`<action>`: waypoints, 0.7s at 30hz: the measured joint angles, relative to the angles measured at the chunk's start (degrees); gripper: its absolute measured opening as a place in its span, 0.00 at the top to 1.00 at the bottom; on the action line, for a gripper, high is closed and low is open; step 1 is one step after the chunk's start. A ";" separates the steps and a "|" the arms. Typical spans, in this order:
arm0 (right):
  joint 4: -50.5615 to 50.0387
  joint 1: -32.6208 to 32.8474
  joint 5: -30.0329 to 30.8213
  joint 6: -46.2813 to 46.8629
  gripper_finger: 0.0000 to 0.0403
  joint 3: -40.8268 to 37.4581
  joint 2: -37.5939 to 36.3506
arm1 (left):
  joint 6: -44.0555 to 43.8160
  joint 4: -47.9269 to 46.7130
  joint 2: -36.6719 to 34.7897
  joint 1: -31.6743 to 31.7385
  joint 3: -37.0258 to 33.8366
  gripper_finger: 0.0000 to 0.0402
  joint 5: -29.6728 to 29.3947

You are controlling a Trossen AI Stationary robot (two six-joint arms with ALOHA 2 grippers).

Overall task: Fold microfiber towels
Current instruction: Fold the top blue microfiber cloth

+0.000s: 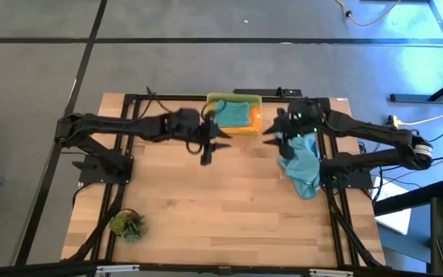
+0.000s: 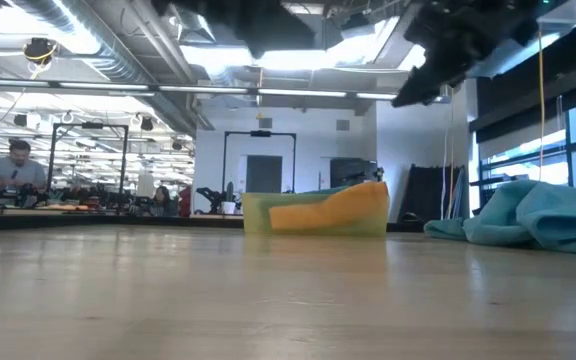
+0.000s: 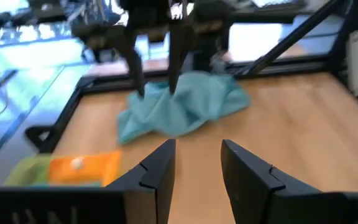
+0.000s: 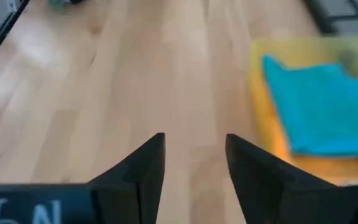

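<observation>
A wooden table point(image 1: 206, 208) is carrying a yellow bin point(image 1: 254, 115) at its far edge, a crumpled teal towel point(image 1: 302, 165) sitting by the right side, and a small green plant tuft point(image 1: 127, 224) near the front-left corner.

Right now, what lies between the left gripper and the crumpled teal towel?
Only bare wooden table, as the left wrist view shows. The left gripper is open and empty; the crumpled teal towel lies under the right gripper.
</observation>
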 joint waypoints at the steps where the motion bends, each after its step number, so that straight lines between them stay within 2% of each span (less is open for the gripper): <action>1: -0.02 1.16 0.28 1.10 0.58 -1.23 -0.80 | -0.77 0.34 0.00 -1.82 0.02 0.70 -1.25; 3: -0.34 4.10 1.97 3.95 0.58 -4.06 -2.46 | -2.08 1.46 0.07 -6.00 -0.35 0.71 -4.78; 6: -0.32 8.69 5.32 7.91 0.58 -8.43 -5.10 | -1.43 7.99 0.20 -12.45 -3.48 0.72 -11.42; 9: -0.10 12.74 9.87 10.71 0.58 -12.15 -7.42 | -0.63 19.49 0.26 -17.12 -9.78 0.73 -15.68; 14: -1.83 16.94 16.96 15.98 0.58 -15.52 -10.15 | -2.85 47.26 -0.13 -21.14 -21.91 0.75 -12.65; 18: -8.27 18.46 22.94 20.12 0.58 -15.56 -10.41 | -7.41 53.98 -0.09 -22.58 -28.08 0.76 -15.83; 21: -9.42 19.43 24.86 23.64 0.58 -15.71 -9.97 | -8.75 54.21 -0.09 -22.80 -29.40 0.76 -18.04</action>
